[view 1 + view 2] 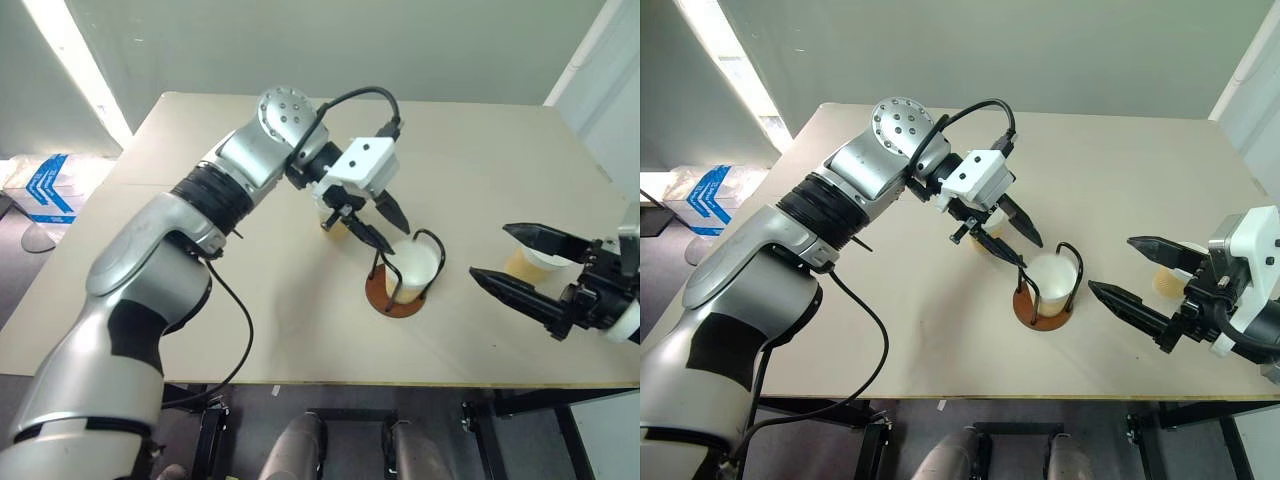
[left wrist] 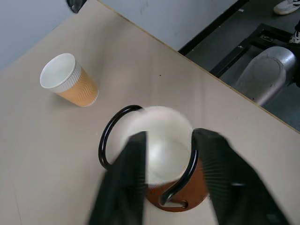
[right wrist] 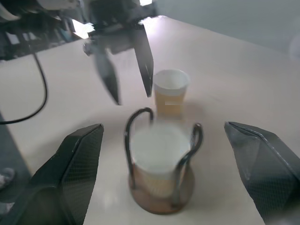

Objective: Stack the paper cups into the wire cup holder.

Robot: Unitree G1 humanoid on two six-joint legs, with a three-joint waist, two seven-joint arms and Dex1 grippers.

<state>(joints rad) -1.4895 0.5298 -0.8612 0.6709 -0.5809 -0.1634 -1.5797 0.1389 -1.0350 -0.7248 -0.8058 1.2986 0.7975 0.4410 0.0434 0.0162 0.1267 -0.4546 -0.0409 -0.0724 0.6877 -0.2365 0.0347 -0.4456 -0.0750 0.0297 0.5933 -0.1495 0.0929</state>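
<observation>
The wire cup holder (image 1: 378, 290), a reddish-brown disc with two black wire loops, stands near the table's middle. One paper cup (image 1: 414, 268) sits upright inside it. My left gripper (image 1: 399, 241) hovers well above and to the left of that cup, its black fingers (image 2: 129, 173) slightly open. A second paper cup (image 3: 171, 91) stands on the table just behind the left gripper. A third paper cup (image 1: 1168, 281) stands at the right, partly hidden behind my right gripper (image 1: 490, 250). That gripper is wide open, level and empty, pointing toward the holder from the right.
The beige table (image 1: 300, 330) has its front edge close below the holder. The left arm's black cable (image 1: 240, 330) hangs over the table's left front part. A blue and white box (image 1: 45, 185) lies on the floor at the left.
</observation>
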